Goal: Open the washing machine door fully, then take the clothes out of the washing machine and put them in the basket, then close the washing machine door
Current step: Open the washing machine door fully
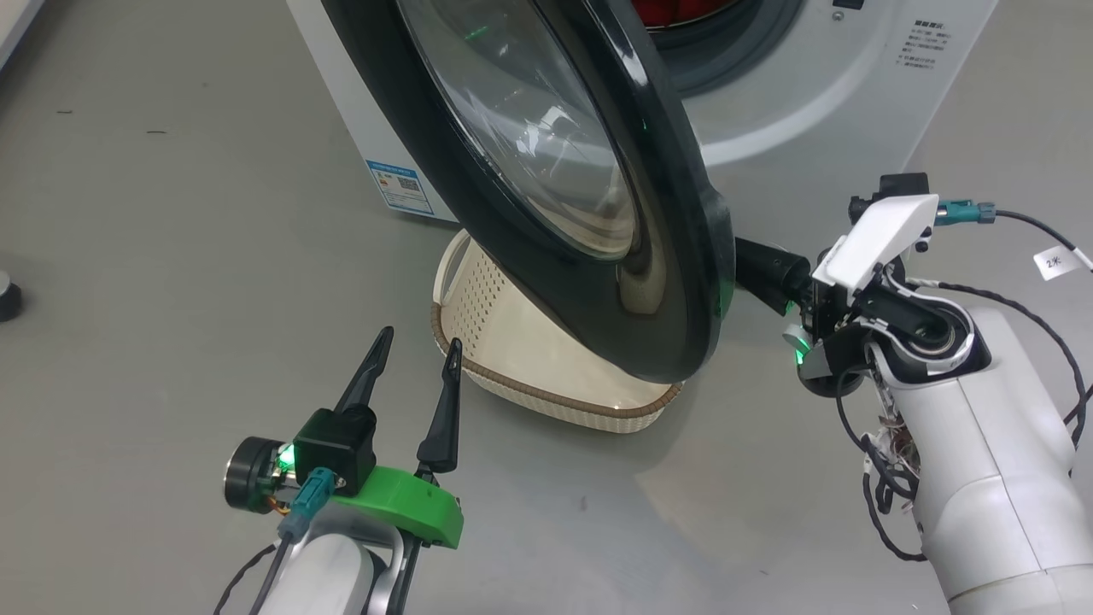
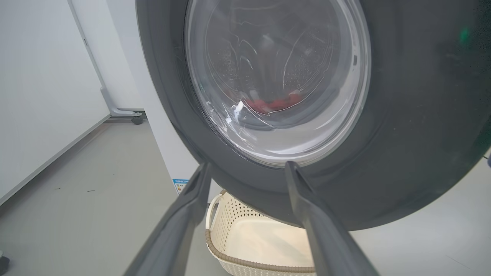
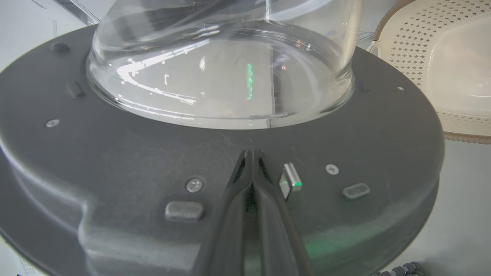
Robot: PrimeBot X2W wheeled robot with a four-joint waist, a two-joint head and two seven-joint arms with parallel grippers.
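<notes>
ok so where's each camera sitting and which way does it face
Head view: on the head, looking down at door, basket and floor; open left gripper and right forearm show.
Left wrist view: on that wrist, faces the door's outer face between its fingers.
Right wrist view: on that wrist, shut right gripper pointing at the door's inner side.
All three share door and basket.

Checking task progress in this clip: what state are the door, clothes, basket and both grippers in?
washing machine door: partly open, swung out above the basket.
clothes: inside the drum, not taken out.
basket: on the floor, visible part holds nothing.
left gripper: open, holding nothing.
right gripper: shut, tips at the door's inner face beside the metal latch.
</notes>
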